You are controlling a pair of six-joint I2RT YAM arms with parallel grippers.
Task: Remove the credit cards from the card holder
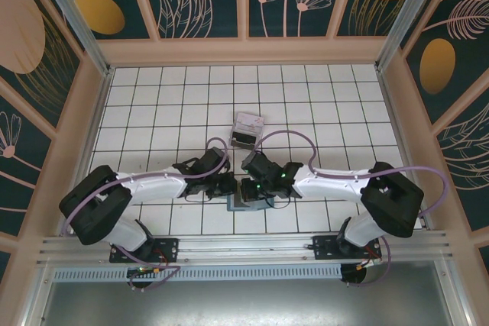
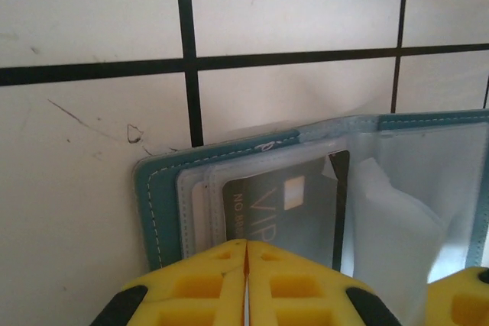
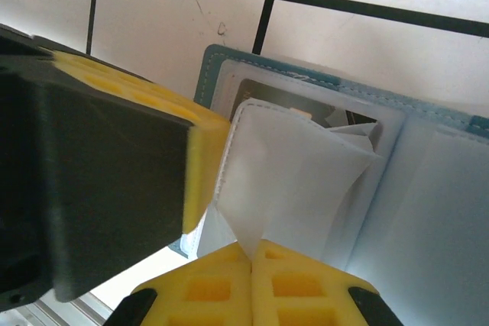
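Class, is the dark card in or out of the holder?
In: the dark card sits inside the holder, behind its clear cover.

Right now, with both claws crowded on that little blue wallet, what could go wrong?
1. The right gripper seems shut on a clear sleeve, not a card; pulling may tear it or drag the card holder along.
2. The left gripper sits shut over the pocket with the dark card, so that card could jam.
3. Both grippers nearly touch; they could bump.
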